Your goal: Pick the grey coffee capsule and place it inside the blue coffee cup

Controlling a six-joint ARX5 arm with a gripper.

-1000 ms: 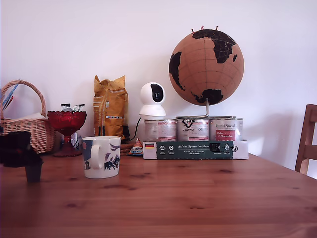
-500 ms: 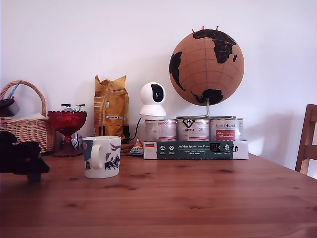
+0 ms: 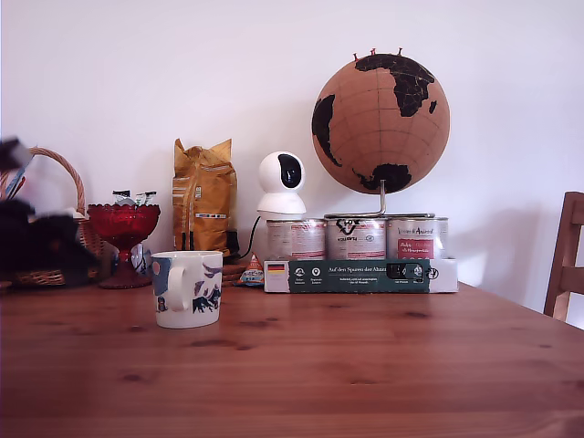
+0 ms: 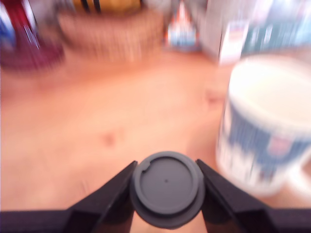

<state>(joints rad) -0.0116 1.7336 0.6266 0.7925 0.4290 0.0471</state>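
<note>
Capsule gripped, cup waiting in the wrist view's right half

The gripper [image 4: 166,194] pinches the capsule [image 4: 166,188] at lower centre; the cup [image 4: 265,121] is close, so a sideways clip or early drop could miss its rim.

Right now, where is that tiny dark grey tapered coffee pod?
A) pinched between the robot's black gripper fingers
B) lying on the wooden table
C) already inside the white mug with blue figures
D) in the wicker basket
A: the wrist view shows the small dark grey coffee pod clamped in the black gripper, beside the white mug with blue figures, not in it.
</note>
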